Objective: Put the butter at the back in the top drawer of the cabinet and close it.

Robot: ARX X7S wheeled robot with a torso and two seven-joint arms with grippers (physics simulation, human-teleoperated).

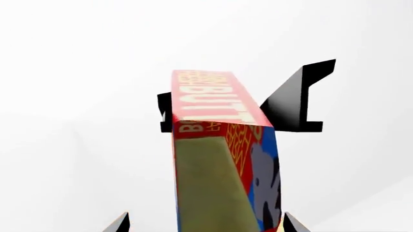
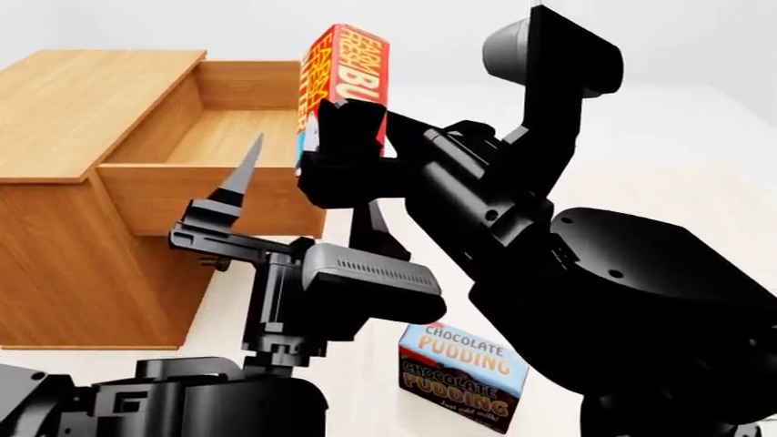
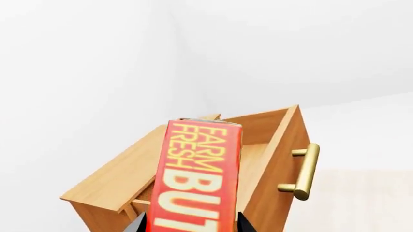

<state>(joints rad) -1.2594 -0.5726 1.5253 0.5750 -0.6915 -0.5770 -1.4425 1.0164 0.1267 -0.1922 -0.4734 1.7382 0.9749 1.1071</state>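
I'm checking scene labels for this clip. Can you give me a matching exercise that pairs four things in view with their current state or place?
Things:
1. butter
2. top drawer
3. Chocolate Pudding box
4. left gripper

States:
A. pulled out of the cabinet
B. open, holding nothing
C. clamped in the right gripper, up in the air
D. down on the pale surface, right of the cabinet

Pairs: 1-C, 2-A, 3-D, 4-B
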